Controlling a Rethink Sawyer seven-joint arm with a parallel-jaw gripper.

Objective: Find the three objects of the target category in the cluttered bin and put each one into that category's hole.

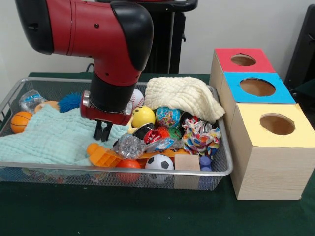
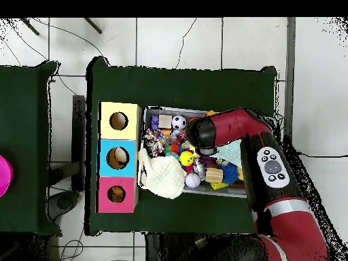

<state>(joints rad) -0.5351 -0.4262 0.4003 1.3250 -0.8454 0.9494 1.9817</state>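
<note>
Cloths over parts of the bin

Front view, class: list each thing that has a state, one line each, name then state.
hand: fingers close together, nothing visibly held, low over the teal cloth
cream cloth: crumpled, draped over the wire bin's far corner
red box: hole open
blue box: hole open
yellow box: hole open
soccer ball: resting against the bin's front wall
</note>
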